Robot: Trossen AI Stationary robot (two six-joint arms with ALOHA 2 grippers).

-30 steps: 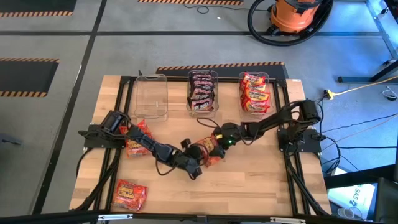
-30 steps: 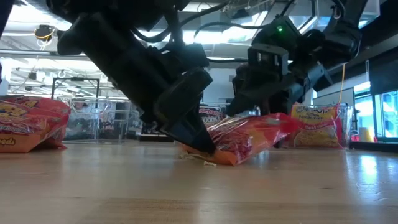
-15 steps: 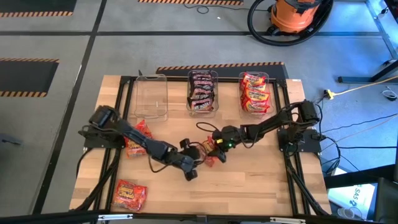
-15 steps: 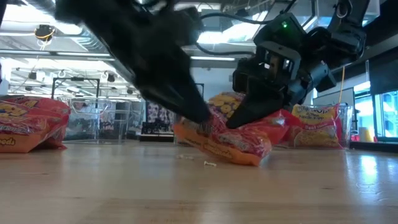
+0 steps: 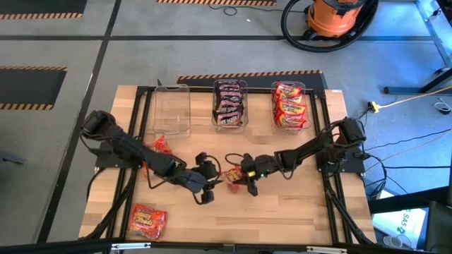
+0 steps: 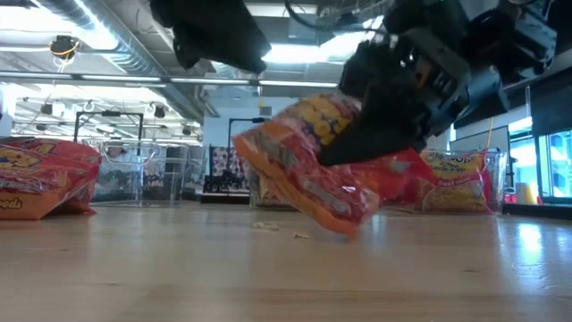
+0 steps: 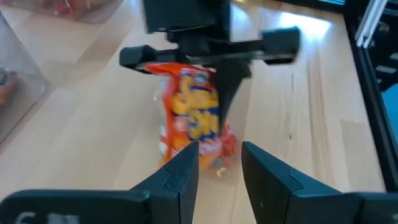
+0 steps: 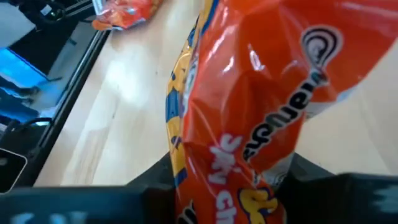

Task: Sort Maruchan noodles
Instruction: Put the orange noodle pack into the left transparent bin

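An orange-red and yellow Maruchan noodles packet (image 6: 308, 170) hangs tilted over the middle of the table, with my right gripper (image 5: 242, 178) shut on it. My left gripper (image 7: 221, 155) stands open just left of it and higher up, its fingers a little apart with nothing between them. Two more packets lie flat on the table, one (image 5: 157, 150) under my left arm and one (image 5: 147, 220) at the near left corner. At the far edge, one bin holds dark packets (image 5: 230, 104) and another holds orange-red ones (image 5: 289, 106). My right gripper pinches the packet between its two fingers at the packet's upper end (image 7: 214, 78), coming slanting down from the table's right. The packet fills the gap between the fingers (image 8: 155, 183). It hangs tilted below them, its lower corner (image 6: 344, 225) just above the tabletop.
An empty clear bin (image 5: 173, 109) stands at the far left beside the two filled ones. Small crumbs (image 6: 299, 235) lie on the wood under the held packet. Black frame rails (image 5: 134, 176) run along both table sides.
My right gripper has shut on the packet, rolled, and tipped it up from lying flat to hanging tilted off the table. My left gripper has let go of the packet's left end and risen, drawing back toward the table's left.
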